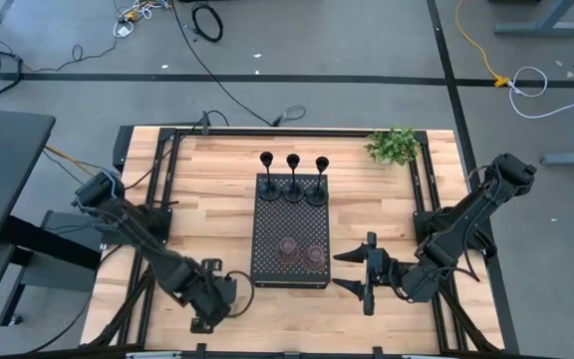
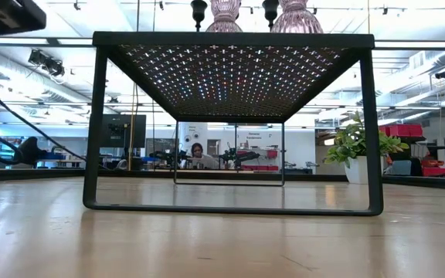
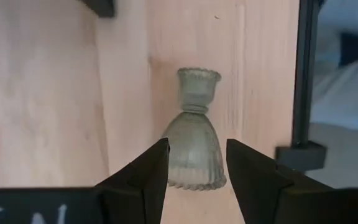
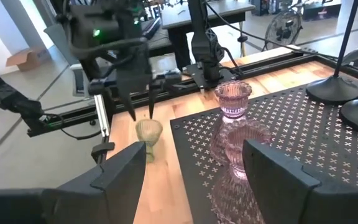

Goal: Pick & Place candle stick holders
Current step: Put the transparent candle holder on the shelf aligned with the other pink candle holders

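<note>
An olive-green hourglass-shaped holder [image 3: 194,134] lies on its side on the wood left of the tray's near corner, also seen as the green holder [image 4: 148,138]. My left gripper [image 3: 196,149] hangs open just above it, fingers pointing down and clear of its rim; in the right wrist view the left gripper [image 4: 140,111] shows this gap. Three slim black holders [image 1: 293,181] stand at the far end of the black perforated tray [image 1: 267,214], and two pinkish glass holders [image 1: 301,253] at its near end. My right gripper [image 1: 337,271] is open and level, right of the tray's near end.
A small leafy plant [image 1: 394,147] sits at the far right corner. Black frame rails [image 1: 162,179] run along both sides of the table. The tray stands raised on legs [image 2: 91,154]. Bare wood lies between the tray and the left rail.
</note>
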Tool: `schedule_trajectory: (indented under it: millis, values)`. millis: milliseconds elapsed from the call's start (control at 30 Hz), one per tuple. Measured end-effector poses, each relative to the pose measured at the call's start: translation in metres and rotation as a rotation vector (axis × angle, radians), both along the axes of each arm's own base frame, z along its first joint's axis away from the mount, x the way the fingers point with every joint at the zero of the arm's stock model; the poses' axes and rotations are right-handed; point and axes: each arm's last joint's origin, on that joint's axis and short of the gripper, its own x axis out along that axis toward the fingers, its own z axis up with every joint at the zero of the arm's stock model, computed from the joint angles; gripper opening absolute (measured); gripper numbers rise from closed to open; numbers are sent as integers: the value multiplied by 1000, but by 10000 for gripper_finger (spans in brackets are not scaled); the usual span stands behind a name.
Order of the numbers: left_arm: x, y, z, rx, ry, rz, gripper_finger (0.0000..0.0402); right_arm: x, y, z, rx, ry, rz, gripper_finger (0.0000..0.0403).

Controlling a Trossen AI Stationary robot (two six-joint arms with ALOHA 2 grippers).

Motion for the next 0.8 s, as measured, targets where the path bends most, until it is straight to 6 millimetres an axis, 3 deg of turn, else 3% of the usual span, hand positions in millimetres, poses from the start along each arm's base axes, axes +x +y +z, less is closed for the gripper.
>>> schedule_trajectory:
  millis: [233, 400, 567, 800]
  values:
    - [6, -9, -21, 23, 47, -56, 165, 0, 0, 0, 0, -1, -2, 263]
    - [14, -15, -20, -69, 11, -63, 165, 0, 0, 0, 0, -1, -2, 263]
    - [16, -14, -20, -12, -47, -69, 167, 0, 0, 0, 3, 1, 6, 263]
    - [19, -12, -24, 73, -97, -161, 209, 0, 0, 0, 2, 1, 7, 263]
